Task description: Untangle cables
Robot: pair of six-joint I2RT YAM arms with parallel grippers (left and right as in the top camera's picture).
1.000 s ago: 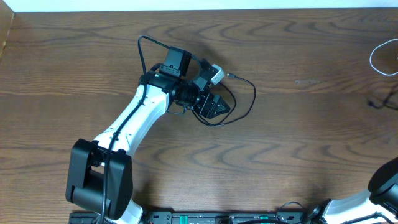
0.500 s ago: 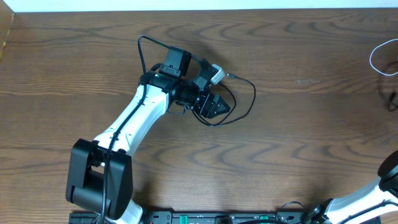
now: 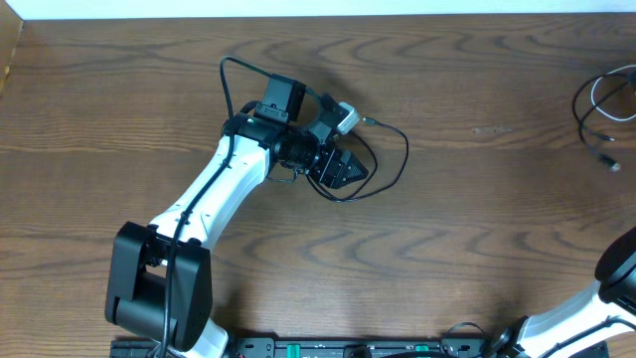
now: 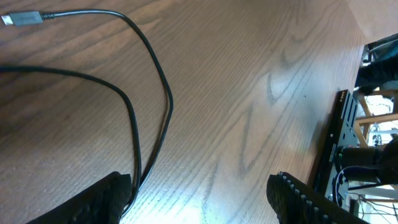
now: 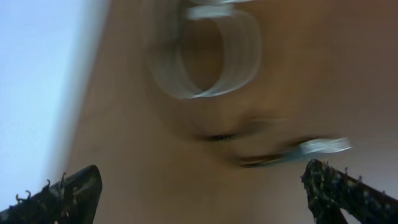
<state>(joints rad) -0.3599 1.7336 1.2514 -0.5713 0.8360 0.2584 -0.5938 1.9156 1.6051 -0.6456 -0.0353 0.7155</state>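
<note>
A thin black cable [image 3: 404,149] with a silver plug [image 4: 22,18] loops on the wooden table round my left gripper [image 3: 343,171]. In the left wrist view two of its strands [image 4: 166,93] run down past the inner edge of the left finger [image 4: 99,200]. My left gripper [image 4: 199,185] is open with only bare wood between its fingers. At the far right edge lies a white cable loop [image 3: 618,75] beside a thin black cord [image 3: 582,114]. The right wrist view is blurred. It shows the white loop [image 5: 247,59] and a dark cord with a silver plug [image 5: 323,147] ahead of my open, empty right gripper [image 5: 202,171].
The right arm's base link [image 3: 616,283] shows at the bottom right corner. A black rail with wiring [image 3: 348,348] runs along the table's front edge. The table's far edge meets a white surface [image 3: 318,8].
At the right edge more of the thin black cord has come into view beside the white loop, and the right arm's link has shifted a little. The left arm and its cable have not moved.
</note>
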